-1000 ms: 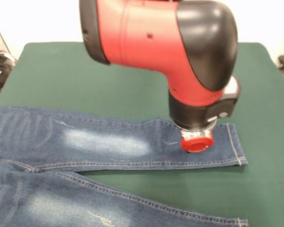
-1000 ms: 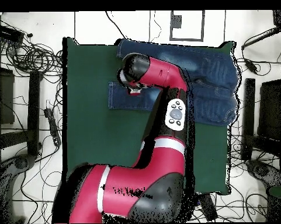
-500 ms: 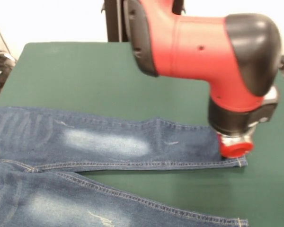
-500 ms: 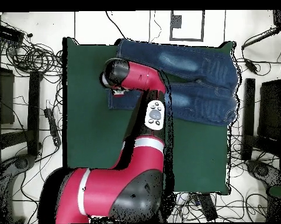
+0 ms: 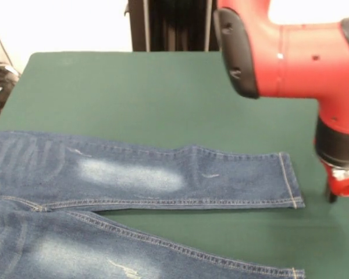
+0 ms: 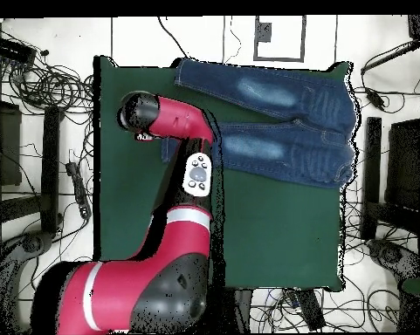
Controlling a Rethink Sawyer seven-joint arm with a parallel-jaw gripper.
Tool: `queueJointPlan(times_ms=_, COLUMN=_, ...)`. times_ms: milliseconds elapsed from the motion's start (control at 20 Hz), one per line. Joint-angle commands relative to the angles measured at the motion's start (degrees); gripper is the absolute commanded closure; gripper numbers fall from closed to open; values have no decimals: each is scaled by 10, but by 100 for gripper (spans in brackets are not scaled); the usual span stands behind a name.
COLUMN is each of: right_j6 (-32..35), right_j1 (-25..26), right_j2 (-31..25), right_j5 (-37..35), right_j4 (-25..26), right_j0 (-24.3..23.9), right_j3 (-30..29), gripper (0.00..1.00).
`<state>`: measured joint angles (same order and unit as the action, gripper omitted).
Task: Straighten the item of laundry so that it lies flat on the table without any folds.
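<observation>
Since a second ago the arm (image 5: 291, 58) has swung sideways off the trouser leg, and its gripper (image 5: 344, 185) now hangs over bare green cloth just beyond the cuff (image 5: 289, 179), no longer above the denim. Nearest the camera in the front view, one leg of the jeans (image 5: 104, 174) runs along the table's (image 5: 134, 87) near edge and is cut off by the bottom of the picture; the other leg lies just behind it, stretched out with its hemmed cuff square and a faded whitish patch on the thigh. The waist end passes out of sight at the side of that view. Beyond the jeans a broad stretch of green tabletop lies open up to the far edge. Seen from overhead, the jeans (image 6: 265, 122) sit along one long edge of the table (image 6: 283, 235), reaching into one corner, and the arm (image 6: 174, 131) bends like an elbow across the open cloth, with the gripper (image 6: 145, 135) near the table's end edge, past the cuff. Whether the fingers are spread or pressed together cannot be told.
</observation>
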<state>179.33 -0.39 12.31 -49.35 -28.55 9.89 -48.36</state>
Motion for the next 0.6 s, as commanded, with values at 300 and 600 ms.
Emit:
queueJointPlan(times_ms=300, right_j6=161, right_j1=-9, right_j2=5, right_j5=15, right_j4=-21, right_j0=5, right_j3=-90, gripper=100)
queueJointPlan(times_ms=600, right_j6=139, right_j1=-72, right_j2=19, right_j5=-61, right_j4=-14, right_j0=-9, right_j3=-107, gripper=100)
